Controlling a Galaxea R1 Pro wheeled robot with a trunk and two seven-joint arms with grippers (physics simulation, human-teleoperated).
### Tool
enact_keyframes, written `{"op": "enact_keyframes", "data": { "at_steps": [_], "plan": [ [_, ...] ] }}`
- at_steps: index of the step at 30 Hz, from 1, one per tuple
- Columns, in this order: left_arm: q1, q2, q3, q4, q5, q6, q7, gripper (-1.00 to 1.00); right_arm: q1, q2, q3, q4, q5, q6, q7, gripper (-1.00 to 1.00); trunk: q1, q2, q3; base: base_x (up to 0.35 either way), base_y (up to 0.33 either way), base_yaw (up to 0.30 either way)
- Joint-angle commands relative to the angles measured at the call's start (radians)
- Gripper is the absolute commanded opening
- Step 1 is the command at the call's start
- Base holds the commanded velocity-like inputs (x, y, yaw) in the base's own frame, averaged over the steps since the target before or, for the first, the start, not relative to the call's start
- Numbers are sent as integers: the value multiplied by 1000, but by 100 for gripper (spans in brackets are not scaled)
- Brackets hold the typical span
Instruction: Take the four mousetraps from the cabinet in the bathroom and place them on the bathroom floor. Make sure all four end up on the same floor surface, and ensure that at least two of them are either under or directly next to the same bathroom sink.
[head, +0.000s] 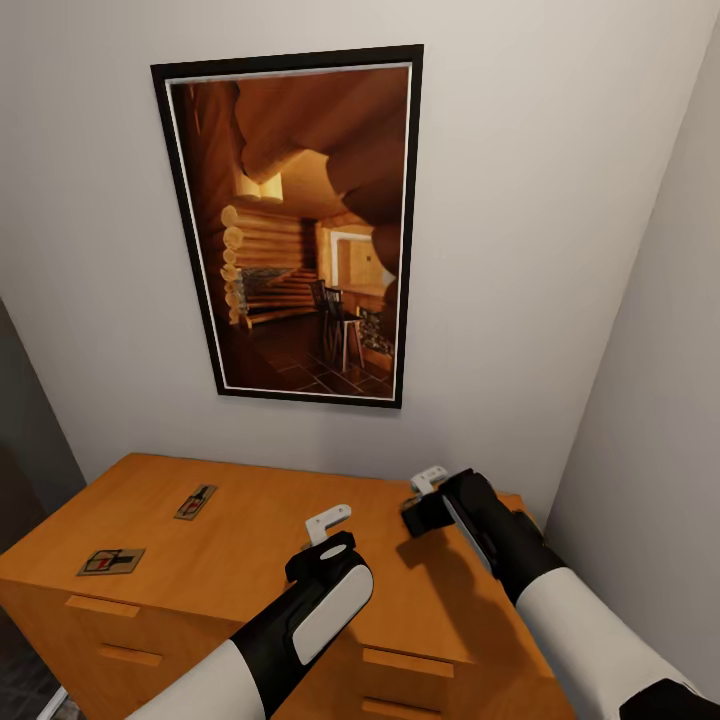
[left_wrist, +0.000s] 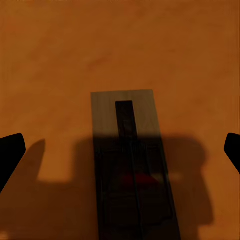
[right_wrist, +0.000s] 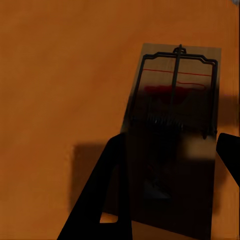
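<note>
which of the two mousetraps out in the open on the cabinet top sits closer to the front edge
The square-on mousetrap near the cabinet's front left corner. The other mousetrap lies farther back toward the wall, turned at a slant, and nearer the left gripper.

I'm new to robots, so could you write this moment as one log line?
stage: reaching | left hand: open over mousetrap | right hand: closed on second mousetrap | two more mousetraps on cabinet
</note>
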Motion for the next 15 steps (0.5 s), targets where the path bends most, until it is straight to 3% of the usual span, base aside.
{"op": "enact_keyframes", "data": {
  "at_steps": [1,6,15],
  "plan": [
    [-1,0,-1,-1,0,11,6,100,-1,0,-11,-3,5,4,6,-100,0,-1,-2,0,0,0],
    [-1,0,-1,-1,0,11,5,100,-1,0,-77,-19,6,4,8,-100,0,-1,-2,0,0,0],
    [-1,0,-1,-1,0,11,5,100,-1,0,-87,-22,7,4,8,-100,0,-1,-2,0,0,0]
  ]
}}
